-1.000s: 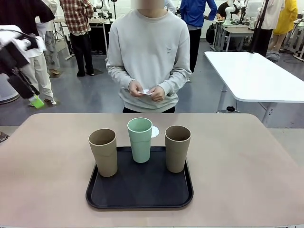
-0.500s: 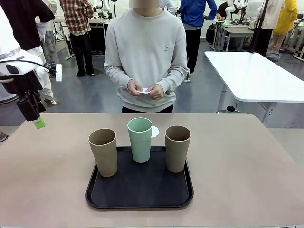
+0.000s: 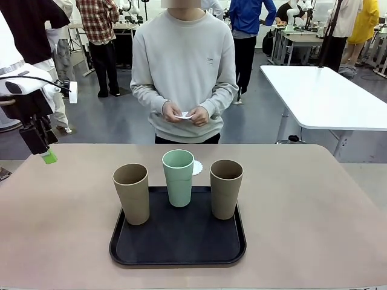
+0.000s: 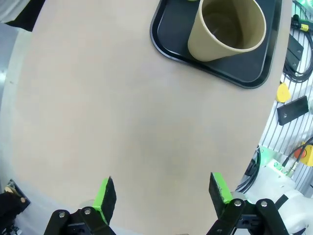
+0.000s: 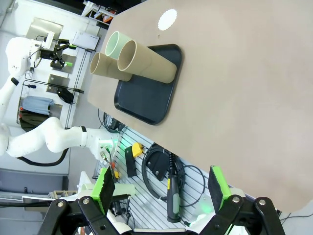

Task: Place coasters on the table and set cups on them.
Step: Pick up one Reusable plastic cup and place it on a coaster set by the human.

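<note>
Here, left gripper (image 4: 161,190) and right gripper (image 5: 160,183) gape; 3 cups (image 3: 178,178) crowd tray (image 3: 181,249), coaster (image 5: 167,19) behind.

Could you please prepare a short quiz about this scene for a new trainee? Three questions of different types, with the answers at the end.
1. True or false: the mint green cup and the two brown cups all stand on the black tray.
2. Where does the white coaster lie?
A. On the tray, under a brown cup
B. On the table, beyond the tray, on the person's side
C. Between the fingers of a gripper
3. In the left wrist view, is the left gripper open or shut?

Key: 1 true; 2 B; 3 open, with nothing between its fingers.
</note>
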`<state>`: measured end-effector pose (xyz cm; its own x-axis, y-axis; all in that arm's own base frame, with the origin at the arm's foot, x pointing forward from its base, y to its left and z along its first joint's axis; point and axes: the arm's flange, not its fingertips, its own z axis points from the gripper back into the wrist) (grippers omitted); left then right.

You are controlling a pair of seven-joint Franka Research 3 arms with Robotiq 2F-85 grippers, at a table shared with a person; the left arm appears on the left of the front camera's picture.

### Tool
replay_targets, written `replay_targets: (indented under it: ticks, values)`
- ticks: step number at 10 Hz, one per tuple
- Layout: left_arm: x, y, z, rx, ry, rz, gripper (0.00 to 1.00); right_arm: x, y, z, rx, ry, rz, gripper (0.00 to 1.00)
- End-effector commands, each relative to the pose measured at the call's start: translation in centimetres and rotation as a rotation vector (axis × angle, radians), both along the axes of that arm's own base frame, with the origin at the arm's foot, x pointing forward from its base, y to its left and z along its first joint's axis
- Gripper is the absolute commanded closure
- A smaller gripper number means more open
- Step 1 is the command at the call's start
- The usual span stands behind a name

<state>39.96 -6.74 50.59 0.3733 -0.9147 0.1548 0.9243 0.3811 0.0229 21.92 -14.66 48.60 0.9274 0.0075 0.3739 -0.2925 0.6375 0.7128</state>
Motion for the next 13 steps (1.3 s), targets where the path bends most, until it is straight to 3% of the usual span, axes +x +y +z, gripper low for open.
replay_targets:
  ticks: [1,3,5,6,8,9,13]
  values:
    - [0.9,1.0,-0.2,-0.324,0.018,-0.143,0.0,0.1,0.1,0.0,0.012,-0.001,0.003,0.0]
    - [1.5,2.3,-1.6,-0.644,-0.016,-0.277,0.0,0.1,0.1,0.0,0.012,-0.001,0.003,0.0]
    - [2.8,1.8,-4.6,-0.779,-0.068,-0.355,0.0,0.1,0.1,0.0,0.012,-0.001,0.003,0.0]
    - [3.3,1.7,-6.2,-0.84,-0.098,-0.329,0.0,0.1,0.1,0.0,0.012,-0.001,0.003,0.0]
    - [3.8,2.1,-9.0,-0.893,-0.138,-0.338,0.0,0.1,0.1,0.0,0.012,-0.001,0.003,0.0]
    - [4.0,2.3,-10.3,-0.918,-0.103,-0.325,0.0,0.1,0.1,0.0,0.012,-0.001,0.003,0.0]
    - [4.0,4.3,-12.7,-0.953,-0.135,-0.292,0.0,0.1,0.1,0.0,0.012,-0.001,0.003,0.0]
